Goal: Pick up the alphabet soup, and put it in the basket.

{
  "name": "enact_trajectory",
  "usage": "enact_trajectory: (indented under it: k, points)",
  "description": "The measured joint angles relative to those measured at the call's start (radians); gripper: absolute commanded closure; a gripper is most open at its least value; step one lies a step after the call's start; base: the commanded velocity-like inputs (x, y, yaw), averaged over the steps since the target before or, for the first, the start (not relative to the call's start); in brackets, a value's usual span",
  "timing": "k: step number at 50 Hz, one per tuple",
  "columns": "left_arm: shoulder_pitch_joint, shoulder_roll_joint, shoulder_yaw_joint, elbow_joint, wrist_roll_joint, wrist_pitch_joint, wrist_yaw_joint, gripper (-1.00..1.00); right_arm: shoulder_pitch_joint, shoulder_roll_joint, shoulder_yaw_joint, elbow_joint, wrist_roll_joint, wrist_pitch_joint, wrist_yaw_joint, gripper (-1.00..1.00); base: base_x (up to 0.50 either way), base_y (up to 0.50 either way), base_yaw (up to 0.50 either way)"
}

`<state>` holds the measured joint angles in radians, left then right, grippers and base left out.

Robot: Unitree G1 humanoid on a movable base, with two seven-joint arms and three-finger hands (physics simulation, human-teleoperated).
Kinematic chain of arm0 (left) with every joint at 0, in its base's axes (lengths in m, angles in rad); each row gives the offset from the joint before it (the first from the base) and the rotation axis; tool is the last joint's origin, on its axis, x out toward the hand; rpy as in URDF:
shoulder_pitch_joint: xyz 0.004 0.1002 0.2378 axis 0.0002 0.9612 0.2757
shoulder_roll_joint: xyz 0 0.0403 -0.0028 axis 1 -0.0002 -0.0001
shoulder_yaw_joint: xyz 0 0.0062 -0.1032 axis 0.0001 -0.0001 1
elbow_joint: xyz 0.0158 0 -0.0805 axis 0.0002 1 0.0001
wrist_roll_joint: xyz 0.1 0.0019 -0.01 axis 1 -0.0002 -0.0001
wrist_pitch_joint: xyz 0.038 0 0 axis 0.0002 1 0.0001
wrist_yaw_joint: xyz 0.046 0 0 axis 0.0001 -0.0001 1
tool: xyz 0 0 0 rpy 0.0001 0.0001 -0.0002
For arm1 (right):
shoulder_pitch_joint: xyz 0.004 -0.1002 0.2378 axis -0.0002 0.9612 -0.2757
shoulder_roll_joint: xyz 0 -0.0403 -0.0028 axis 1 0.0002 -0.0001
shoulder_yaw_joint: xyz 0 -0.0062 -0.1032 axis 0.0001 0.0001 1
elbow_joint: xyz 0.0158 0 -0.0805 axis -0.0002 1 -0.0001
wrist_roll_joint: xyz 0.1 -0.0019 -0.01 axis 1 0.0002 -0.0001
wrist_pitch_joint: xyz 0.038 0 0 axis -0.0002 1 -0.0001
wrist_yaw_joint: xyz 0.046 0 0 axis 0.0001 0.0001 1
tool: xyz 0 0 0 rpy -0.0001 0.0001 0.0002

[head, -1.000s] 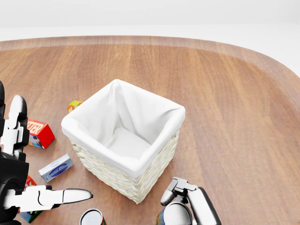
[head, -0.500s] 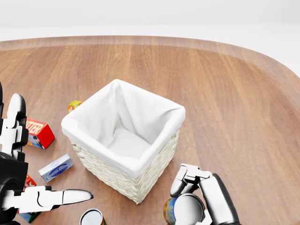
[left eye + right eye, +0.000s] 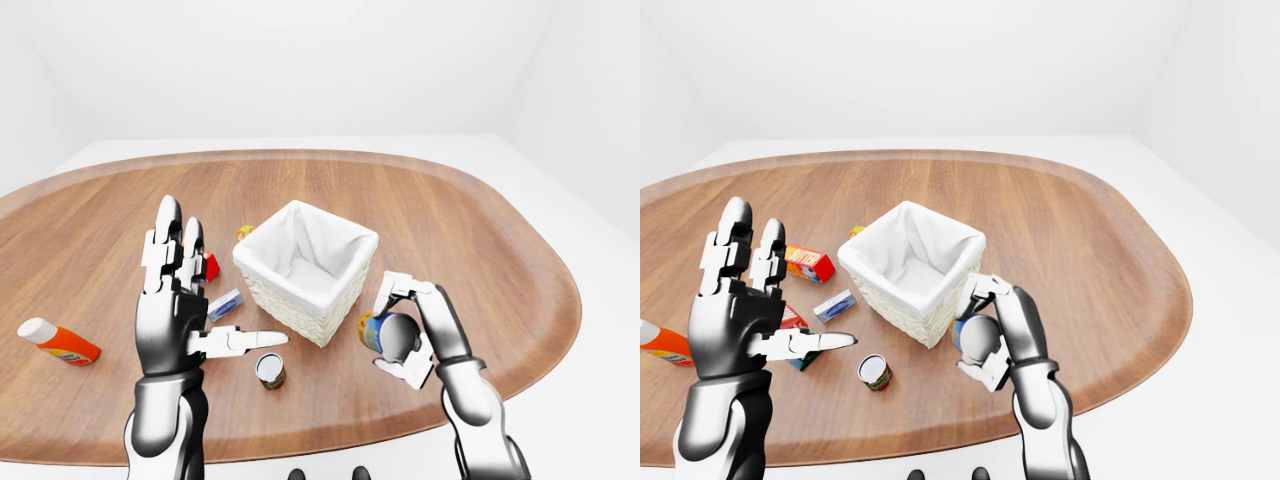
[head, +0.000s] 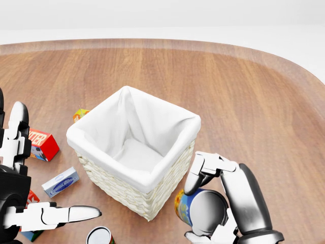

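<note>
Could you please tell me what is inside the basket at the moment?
Nothing visible: the basket shows only its white cloth lining. Its near inner walls are hidden by the rim.

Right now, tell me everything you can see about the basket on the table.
The basket is square, with pale woven wicker walls and a white cloth liner folded over its rim. It stands upright on the wooden table, turned so one corner points toward the bottom of the head view. Inside, only the white liner shows; nothing lies in it. The can held in the right hand sits just beside its lower right wall; contact is unclear.
</note>
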<state>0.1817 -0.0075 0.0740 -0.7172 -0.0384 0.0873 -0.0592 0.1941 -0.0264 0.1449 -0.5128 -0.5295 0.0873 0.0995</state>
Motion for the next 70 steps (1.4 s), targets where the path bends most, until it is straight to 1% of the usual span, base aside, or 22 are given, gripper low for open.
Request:
enact_trajectory:
  k: [15,28,49,70]
  points:
    - [-0.001,0.0,-0.002,0.001,0.001,0.0,0.0,-1.0,-0.08,0.014,0.013,-0.099,-0.068,0.0,0.037,1.0,0.0,0.0,0.0]
    - [-0.001,0.0,-0.004,-0.005,0.003,0.0,0.002,-1.0,-0.182,0.031,0.024,-0.109,-0.136,0.0,0.078,1.0,0.0,0.0,0.0]
    - [-0.002,0.0,-0.001,-0.001,0.004,0.0,0.001,-1.0,-0.431,0.067,0.006,0.038,-0.203,0.0,0.137,1.0,0.0,0.0,0.0]
    - [-0.003,0.001,-0.003,0.001,0.005,0.0,0.001,-1.0,-0.676,0.083,-0.022,0.296,-0.186,0.0,0.144,1.0,0.0,0.0,0.0]
